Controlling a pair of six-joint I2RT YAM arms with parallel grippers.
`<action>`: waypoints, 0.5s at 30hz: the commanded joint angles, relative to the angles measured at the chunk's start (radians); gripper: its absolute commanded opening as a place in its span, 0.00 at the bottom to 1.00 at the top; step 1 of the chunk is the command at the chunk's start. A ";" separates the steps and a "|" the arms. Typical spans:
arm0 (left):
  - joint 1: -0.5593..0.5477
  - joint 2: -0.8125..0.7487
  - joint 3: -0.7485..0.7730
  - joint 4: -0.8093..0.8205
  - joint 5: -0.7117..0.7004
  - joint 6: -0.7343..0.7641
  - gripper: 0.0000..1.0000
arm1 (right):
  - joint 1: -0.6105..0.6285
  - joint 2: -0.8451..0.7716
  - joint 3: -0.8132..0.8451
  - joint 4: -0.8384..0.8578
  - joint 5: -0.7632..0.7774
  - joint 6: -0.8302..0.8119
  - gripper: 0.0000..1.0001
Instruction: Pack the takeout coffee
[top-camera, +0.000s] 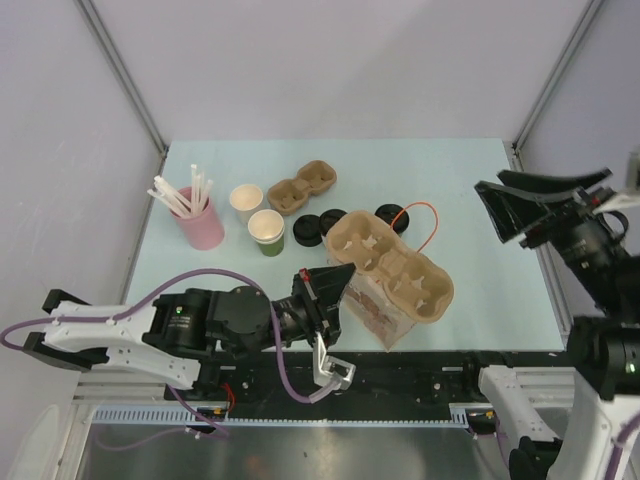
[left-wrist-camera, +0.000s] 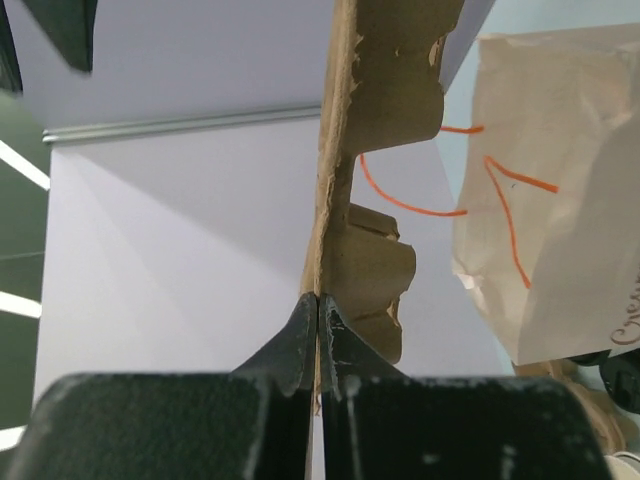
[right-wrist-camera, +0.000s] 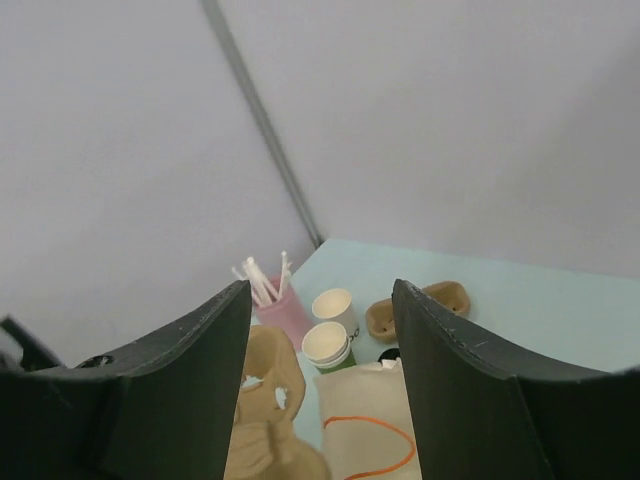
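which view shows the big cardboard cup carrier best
Top external: the whole carrier with its cup wells. Left wrist sees it edge-on, pinched by the left gripper; right wrist catches only a part.

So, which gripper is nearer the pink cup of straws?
Left. The left gripper is well to the right of the pink cup, toward the near edge; the right gripper hangs at the table's right edge.

3 cups (top-camera: 246, 200) (top-camera: 266, 230), 2 carriers (top-camera: 300, 186) (top-camera: 400, 268), 1 bag (top-camera: 372, 310)

Pale walls (top-camera: 350, 60) (lilac-tinged), mint table (top-camera: 480, 170)
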 joint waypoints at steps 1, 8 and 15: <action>-0.006 -0.023 -0.096 0.284 -0.101 0.214 0.00 | -0.043 -0.073 0.111 -0.363 0.334 0.115 0.63; -0.004 0.017 -0.140 0.530 -0.144 0.441 0.00 | -0.396 0.034 0.574 -0.814 0.078 0.124 0.65; -0.017 0.021 -0.232 0.722 -0.173 0.646 0.01 | -0.549 -0.034 0.604 -0.962 -0.031 0.188 0.62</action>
